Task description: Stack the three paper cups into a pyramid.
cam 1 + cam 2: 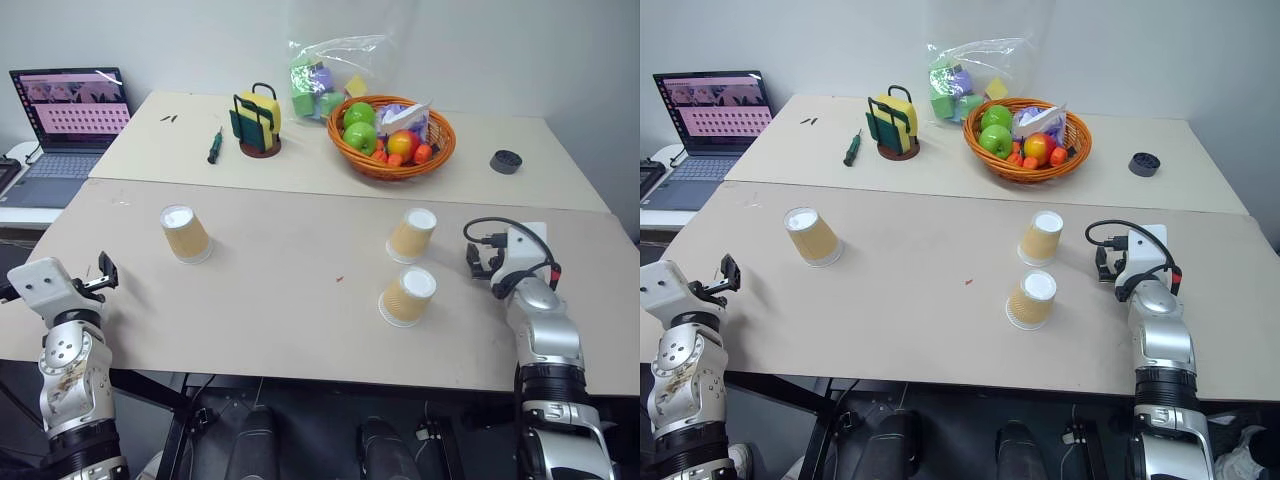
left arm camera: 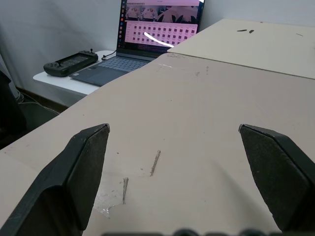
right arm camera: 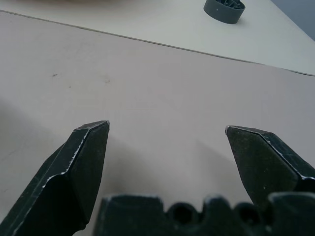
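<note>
The three paper cups are all standing upside down and apart on the front table (image 1: 300,330), so the pyramid is not yet begun, by my reading. One cup (image 1: 186,233) is sitting alone at the left of centre in the head view. The other two are lying to the right of centre: one cup (image 1: 412,235) further up the frame and another cup (image 1: 407,295) just below it, near each other but not touching.

The left gripper (image 2: 172,162) is hovering at the lower left edge of the frame with its jaws spread wide and holding nothing; the bare table is showing between them. The right gripper (image 3: 167,147) is hovering at the right of the frame, beside the pair of cups, jaws likewise wide and empty.

Everything seems left to do: bringing two cups side by side as a base, then setting the third on top.
</note>
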`<act>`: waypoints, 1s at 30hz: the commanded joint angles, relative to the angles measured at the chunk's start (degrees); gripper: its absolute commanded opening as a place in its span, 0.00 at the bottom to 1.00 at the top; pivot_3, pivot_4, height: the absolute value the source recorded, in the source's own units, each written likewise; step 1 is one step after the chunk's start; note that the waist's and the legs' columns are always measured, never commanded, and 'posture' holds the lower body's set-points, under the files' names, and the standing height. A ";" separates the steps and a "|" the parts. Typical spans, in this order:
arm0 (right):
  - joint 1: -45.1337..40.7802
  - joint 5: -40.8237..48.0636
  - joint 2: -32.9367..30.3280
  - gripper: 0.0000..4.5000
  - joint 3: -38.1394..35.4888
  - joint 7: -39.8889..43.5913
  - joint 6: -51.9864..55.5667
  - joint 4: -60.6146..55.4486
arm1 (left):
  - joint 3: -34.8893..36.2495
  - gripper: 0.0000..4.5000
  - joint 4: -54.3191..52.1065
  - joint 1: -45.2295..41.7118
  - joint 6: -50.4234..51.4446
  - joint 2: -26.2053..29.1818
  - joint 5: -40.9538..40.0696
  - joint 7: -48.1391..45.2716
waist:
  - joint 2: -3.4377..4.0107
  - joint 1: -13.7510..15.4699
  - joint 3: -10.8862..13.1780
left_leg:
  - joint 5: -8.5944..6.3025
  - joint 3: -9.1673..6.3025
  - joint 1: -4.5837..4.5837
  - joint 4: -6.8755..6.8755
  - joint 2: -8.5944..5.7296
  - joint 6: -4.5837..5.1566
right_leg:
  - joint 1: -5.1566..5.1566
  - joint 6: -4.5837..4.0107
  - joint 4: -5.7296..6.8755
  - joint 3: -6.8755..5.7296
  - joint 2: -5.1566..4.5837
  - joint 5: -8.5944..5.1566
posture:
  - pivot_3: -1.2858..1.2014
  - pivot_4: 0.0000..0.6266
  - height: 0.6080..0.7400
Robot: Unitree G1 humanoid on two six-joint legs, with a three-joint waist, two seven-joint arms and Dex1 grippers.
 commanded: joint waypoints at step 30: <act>3.24 18.72 -27.21 0.99 12.61 61.01 8.64 -24.06 | -32.19 1.00 -25.19 10.63 7.81 14.99 -5.26 -48.31 | 0.50 -0.65 -0.12 | -0.57 0.09 0.85 0.10 0.08 -0.08 | 0.89 -0.15 -0.12 0.01 -0.07 -0.70 | 0.52 0.24 0.40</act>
